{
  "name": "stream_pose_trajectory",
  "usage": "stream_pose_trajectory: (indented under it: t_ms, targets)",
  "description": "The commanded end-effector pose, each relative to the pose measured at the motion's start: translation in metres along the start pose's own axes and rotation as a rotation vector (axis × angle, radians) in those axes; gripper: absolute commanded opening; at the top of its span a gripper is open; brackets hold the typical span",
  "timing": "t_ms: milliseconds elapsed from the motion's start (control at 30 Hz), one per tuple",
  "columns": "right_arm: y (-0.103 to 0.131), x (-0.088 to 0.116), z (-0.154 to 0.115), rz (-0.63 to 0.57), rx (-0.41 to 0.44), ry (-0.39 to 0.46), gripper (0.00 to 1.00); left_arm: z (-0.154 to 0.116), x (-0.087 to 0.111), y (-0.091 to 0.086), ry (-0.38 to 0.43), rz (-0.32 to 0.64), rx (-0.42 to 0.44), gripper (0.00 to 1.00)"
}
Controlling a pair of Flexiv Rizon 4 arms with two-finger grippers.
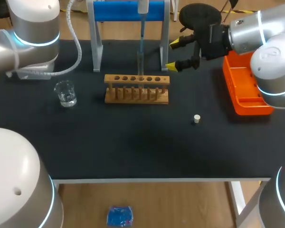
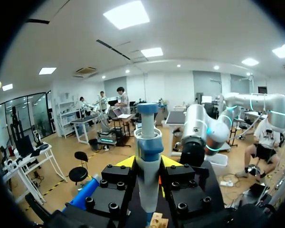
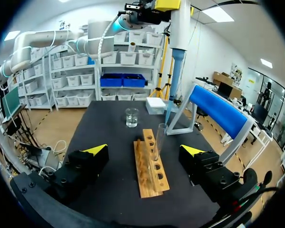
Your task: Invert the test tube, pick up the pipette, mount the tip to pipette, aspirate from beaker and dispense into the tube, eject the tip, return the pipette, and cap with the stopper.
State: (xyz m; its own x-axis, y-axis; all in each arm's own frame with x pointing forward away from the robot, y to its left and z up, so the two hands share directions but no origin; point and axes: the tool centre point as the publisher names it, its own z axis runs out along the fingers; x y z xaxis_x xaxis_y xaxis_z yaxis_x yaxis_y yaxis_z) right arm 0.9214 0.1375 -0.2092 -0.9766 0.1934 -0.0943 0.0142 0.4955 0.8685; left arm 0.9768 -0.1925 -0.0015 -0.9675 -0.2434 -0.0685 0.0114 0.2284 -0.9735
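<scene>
pipette (image 1: 141, 28) upright, top centre, tip over tube (image 1: 140, 64) | left gripper (image 2: 147, 162) clamps pipette | right gripper (image 1: 172, 55) spread wide

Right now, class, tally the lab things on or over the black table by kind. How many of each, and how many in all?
beaker: 1
wooden rack: 1
test tube: 1
pipette: 1
stopper: 1
orange tray: 1
blue stand: 1
tip box: 1
Total: 8

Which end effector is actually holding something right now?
The left end effector: it is shut on the pipette, held upright above the test tube rack. The right end effector is open and empty, beside the rack.
</scene>
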Motion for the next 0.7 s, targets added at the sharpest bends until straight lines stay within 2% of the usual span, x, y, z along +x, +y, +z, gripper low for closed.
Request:
stream_pose_trajectory:
  t_ms: [33, 200, 233, 333, 400, 533, 700]
  targets:
    - [0.000, 0.000, 0.001, 0.000, -0.001, -0.001, 1.00, -0.013, 0.007, -0.013, -0.008, -0.001, -0.026, 0.00]
    - [0.000, 0.000, 0.001, 0.000, -0.001, -0.001, 1.00, -0.039, 0.015, -0.025, -0.033, 0.009, -0.031, 0.00]
    - [0.000, 0.000, 0.001, 0.000, -0.001, -0.001, 1.00, -0.045, 0.017, -0.027, -0.050, 0.015, -0.054, 0.00]
    - [0.000, 0.000, 0.001, 0.000, -0.001, -0.001, 1.00, -0.070, 0.021, -0.028, -0.080, 0.038, -0.090, 0.00]
    - [0.000, 0.000, 0.001, 0.000, -0.001, -0.001, 1.00, -0.086, 0.024, -0.027, -0.081, 0.052, -0.083, 0.00]
    - [0.000, 0.000, 0.001, 0.000, -0.001, -0.001, 1.00, -0.116, 0.032, -0.018, -0.074, 0.055, -0.067, 0.00]
    - [0.000, 0.000, 0.001, 0.000, -0.001, -0.001, 1.00, -0.144, 0.044, 0.005, -0.057, 0.017, -0.037, 0.00]
